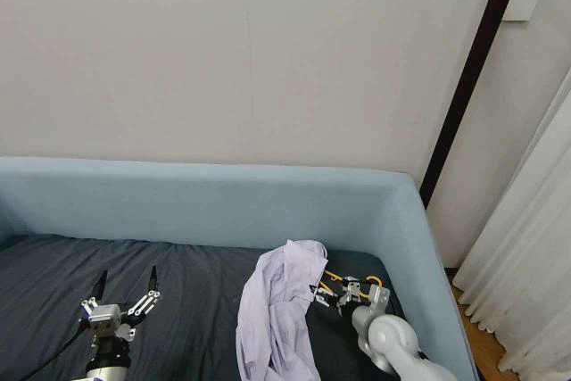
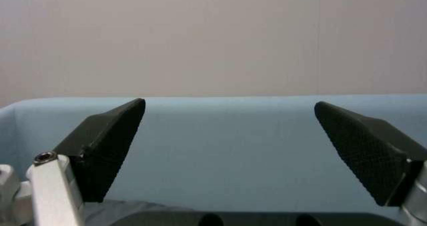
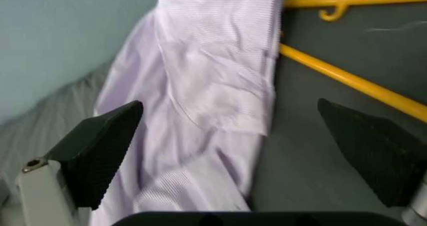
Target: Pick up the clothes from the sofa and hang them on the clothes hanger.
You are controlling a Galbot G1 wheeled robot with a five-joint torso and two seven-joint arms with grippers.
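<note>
At lower left the left gripper [image 1: 128, 274] hangs spread above the dark seat [image 1: 196, 296], at lower right the right gripper [image 1: 335, 294] is spread beside the crumpled lilac shirt [image 1: 281, 310] and yellow hanger [image 3: 347, 79], the sofa back [image 1: 223, 202] behind.

I log the following counts from my station.

Sofa [image 1: 223, 198]: one.
Shirt [image 1: 277, 310]: one, lilac.
Hanger [image 3: 347, 78]: I count one, yellow. Two bars and one small hook [image 3: 331, 13] show in the right wrist view. I cannot tell for certain that they belong to a single hanger.
Grippers: two, namely the left gripper [image 1: 128, 272] and the right gripper [image 3: 228, 105].
Fingers [image 2: 107, 146]: two on each gripper, four in all.
Curtain [image 1: 526, 274]: one, white.
Post [image 1: 464, 86]: one, dark.
</note>
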